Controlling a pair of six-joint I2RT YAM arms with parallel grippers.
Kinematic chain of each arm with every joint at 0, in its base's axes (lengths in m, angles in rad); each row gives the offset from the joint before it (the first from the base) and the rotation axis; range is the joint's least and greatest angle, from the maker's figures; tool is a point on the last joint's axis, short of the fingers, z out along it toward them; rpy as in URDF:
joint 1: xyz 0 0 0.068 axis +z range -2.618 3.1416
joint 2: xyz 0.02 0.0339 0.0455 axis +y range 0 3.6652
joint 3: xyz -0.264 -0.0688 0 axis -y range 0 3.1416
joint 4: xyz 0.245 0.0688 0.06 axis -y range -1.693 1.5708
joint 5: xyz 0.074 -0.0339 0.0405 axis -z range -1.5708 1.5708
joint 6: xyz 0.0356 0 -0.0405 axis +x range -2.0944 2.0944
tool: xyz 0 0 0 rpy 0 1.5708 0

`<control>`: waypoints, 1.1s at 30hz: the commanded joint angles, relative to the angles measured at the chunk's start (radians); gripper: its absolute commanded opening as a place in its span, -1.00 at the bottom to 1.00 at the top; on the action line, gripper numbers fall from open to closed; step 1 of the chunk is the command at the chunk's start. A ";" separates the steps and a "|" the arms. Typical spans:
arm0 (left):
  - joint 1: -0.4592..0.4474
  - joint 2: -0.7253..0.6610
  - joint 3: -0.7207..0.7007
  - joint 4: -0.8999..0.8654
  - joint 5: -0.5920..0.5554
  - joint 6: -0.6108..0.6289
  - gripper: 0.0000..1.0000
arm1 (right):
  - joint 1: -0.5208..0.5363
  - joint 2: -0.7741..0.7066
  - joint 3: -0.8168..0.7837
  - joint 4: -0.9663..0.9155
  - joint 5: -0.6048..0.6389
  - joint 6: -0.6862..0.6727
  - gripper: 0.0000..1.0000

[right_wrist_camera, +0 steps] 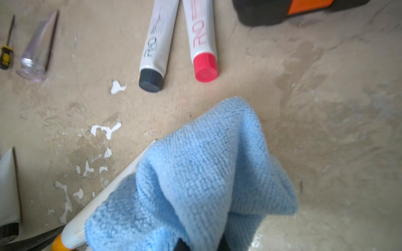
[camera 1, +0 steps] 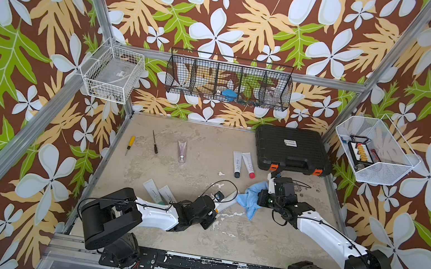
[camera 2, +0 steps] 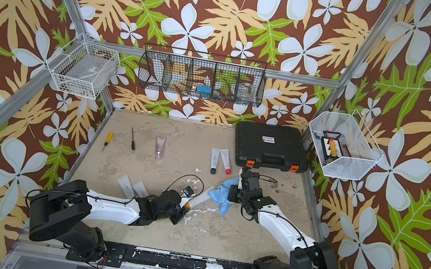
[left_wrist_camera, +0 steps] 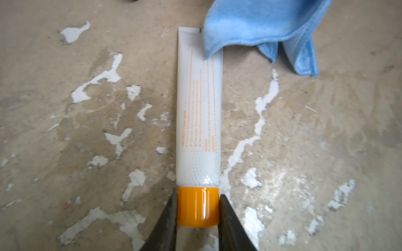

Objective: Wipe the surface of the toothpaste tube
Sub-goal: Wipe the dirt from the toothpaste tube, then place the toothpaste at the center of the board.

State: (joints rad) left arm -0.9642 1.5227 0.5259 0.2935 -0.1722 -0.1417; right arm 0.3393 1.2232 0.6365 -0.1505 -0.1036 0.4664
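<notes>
**Left gripper (left_wrist_camera: 198, 208) clamped on the cap (left_wrist_camera: 196, 202), cloth (left_wrist_camera: 261, 26) only at the tube's (left_wrist_camera: 199, 108) tail**

In both top views the tube (camera 1: 227, 200) lies flat and slantwise on the table (camera 1: 188, 171), near the front middle. Its cap end sits in the left gripper (camera 1: 216, 207). Its flat end is under the edge of the cloth (camera 1: 249, 202), which the right gripper (camera 1: 258, 199) carries in a bunch. Other tubes lie well apart (none is being handled).

The left wrist view shows the jaws closed on either side of the orange cap, pinning the tube down. The white body runs away from them, bare along almost its whole length. The cloth covers just one corner of the crimped end.

In the right wrist view the right gripper (right_wrist_camera: 201, 245) is mostly buried in the cloth (right_wrist_camera: 206, 173), pinched shut on a fold. The cloth drapes over the tube's (right_wrist_camera: 104, 195) flat end and appears to touch it.

Both holds are in place and contact is made, so the setup seems done. The wipe itself looks barely begun, or at one end of a stroke (I cannot tell which). The stretch towards the cap appears left to cover, and the underside too.
</notes>
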 commanded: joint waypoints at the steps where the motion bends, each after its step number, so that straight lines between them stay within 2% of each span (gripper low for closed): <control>1: 0.024 -0.019 -0.011 -0.021 -0.083 -0.057 -0.57 | -0.028 -0.053 0.017 -0.067 -0.022 -0.020 -1.00; 9: 0.081 -0.037 -0.014 -0.047 -0.201 -0.182 -0.58 | -0.059 -0.123 0.023 -0.089 -0.029 -0.024 -1.00; 14: 0.123 0.003 0.071 -0.053 -0.289 -0.323 -0.56 | -0.062 -0.120 0.007 -0.075 -0.048 -0.014 -1.00; 23: 0.166 0.275 0.382 -0.104 -0.272 -0.413 -0.56 | -0.066 -0.139 0.012 -0.078 -0.071 -0.005 -1.00; 28: 0.181 0.376 0.526 -0.158 -0.249 -0.472 -0.56 | -0.077 -0.156 0.000 -0.086 -0.072 -0.008 -1.00; 33: 0.191 0.432 0.607 -0.168 -0.209 -0.535 -0.57 | -0.090 -0.165 -0.010 -0.091 -0.081 -0.018 -1.00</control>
State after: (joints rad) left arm -0.7769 1.9396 1.1034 0.1402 -0.4004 -0.6231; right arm 0.2535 1.0641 0.6292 -0.2302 -0.1787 0.4595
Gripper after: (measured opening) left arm 0.300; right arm 0.072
